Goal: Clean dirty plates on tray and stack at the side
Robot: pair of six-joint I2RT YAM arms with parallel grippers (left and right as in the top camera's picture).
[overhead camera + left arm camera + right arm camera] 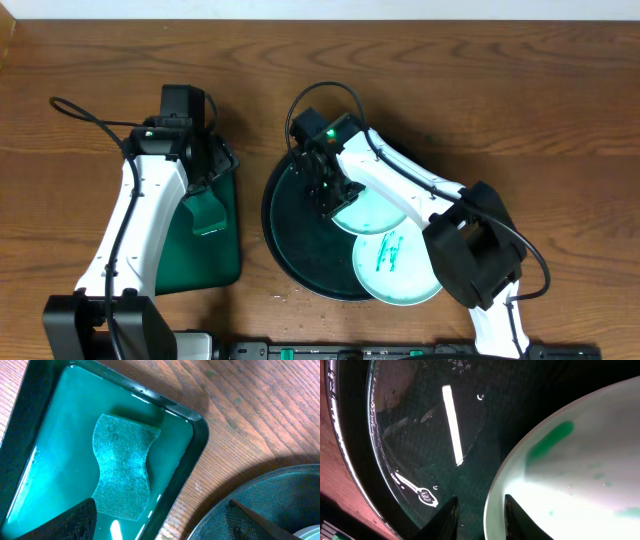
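Right gripper [335, 203] is closing on a plate [366, 212] rim; left gripper [160, 517] gapes over sponge [122, 472]

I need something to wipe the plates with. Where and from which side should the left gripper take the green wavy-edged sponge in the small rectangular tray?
Grip the green wavy-edged sponge across its narrow waist, coming straight down from above. It lies flat in the small rectangular tray, so only its top and sides are reachable, and the pinched-in middle probably suits the open left gripper best.
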